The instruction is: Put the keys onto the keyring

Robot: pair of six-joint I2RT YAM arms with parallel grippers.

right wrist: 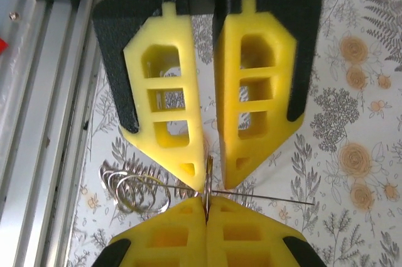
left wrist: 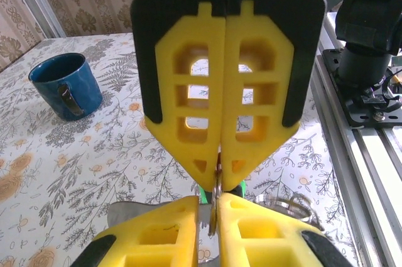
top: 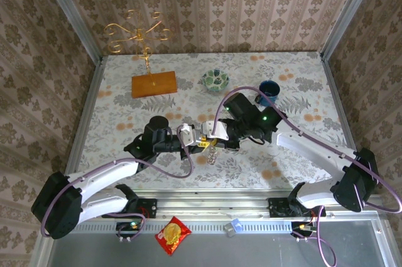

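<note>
Both grippers meet tip to tip over the middle of the table. My right gripper (top: 217, 134) (right wrist: 206, 201) (left wrist: 220, 169) is shut on the keyring (left wrist: 215, 207), a thin metal ring seen edge-on, with a key's green head (left wrist: 242, 186) peeking out behind the tips. My left gripper (top: 200, 138) (left wrist: 210, 201) (right wrist: 210, 173) stands narrowly open, its fingers either side of that ring with a gap showing. The key (right wrist: 270, 198) shows as a thin dark line crossing right at the fingertips. A bunch of small silver rings (right wrist: 135, 188) (top: 212, 155) hangs beside it.
A blue mug (top: 269, 90) (left wrist: 66, 85) and a patterned green bowl (top: 215, 79) stand behind the grippers. A gold wire stand (top: 139, 33) on a wooden base (top: 154, 83) is at the back left. A snack packet (top: 173, 234) lies on the front rail.
</note>
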